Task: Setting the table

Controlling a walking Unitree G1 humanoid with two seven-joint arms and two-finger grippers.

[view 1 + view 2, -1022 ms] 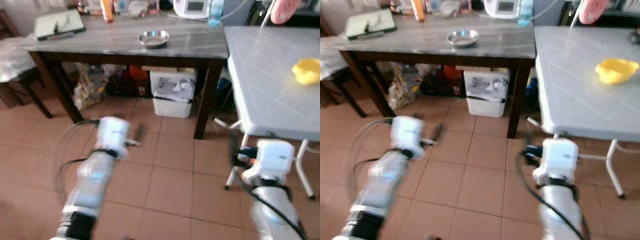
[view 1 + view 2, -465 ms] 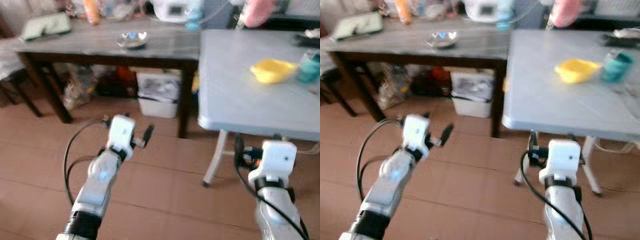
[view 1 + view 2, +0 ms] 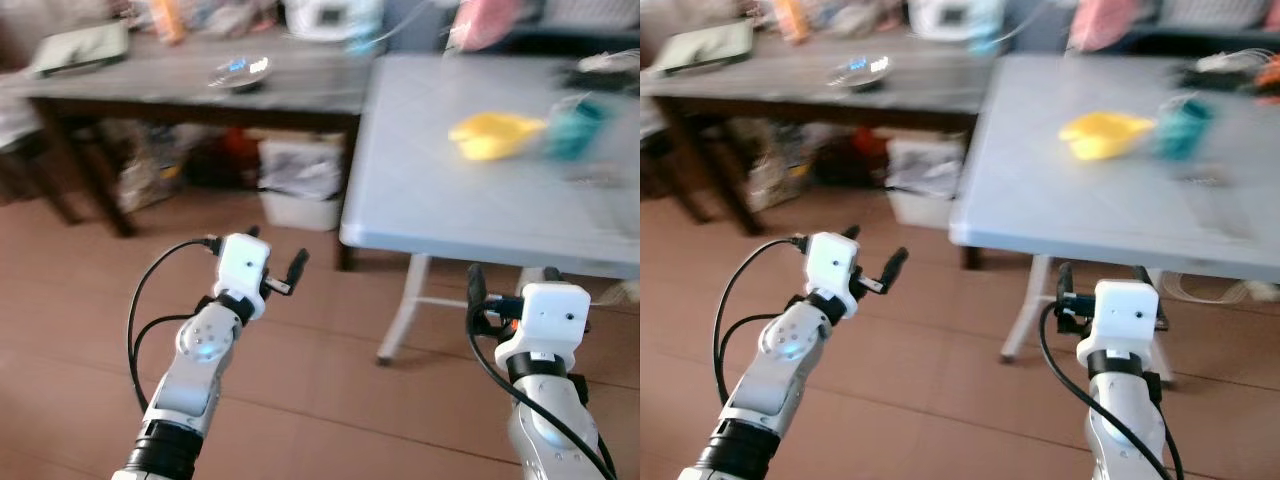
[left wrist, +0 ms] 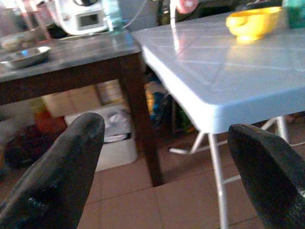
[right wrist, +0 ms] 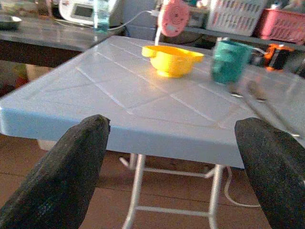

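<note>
A pale blue folding table [image 3: 480, 200] stands ahead and to the robot's right, and on its top sit a yellow bowl [image 5: 171, 59] and, just beside it, a teal cup [image 5: 230, 61]; what either holds cannot be made out. Near the cup some thin cutlery [image 5: 255, 93] lies flat on the tabletop (too blurred to name piece by piece). To the left a dark wooden table [image 3: 200, 85] abuts the blue one, carrying a shallow steel bowl [image 4: 25, 55] that looks empty, a white appliance [image 4: 81, 16] and a clear bottle [image 5: 101, 14]. Under the dark table stands a white bin [image 3: 298, 185] lined with a crumpled bag. The left gripper [image 4: 162, 176] hangs in the air above the tiled floor [image 3: 330, 380], in front of the tables, its fingers spread wide with nothing between them. The right gripper [image 5: 176, 167] is likewise parted and empty, held low before the blue table's near edge.
</note>
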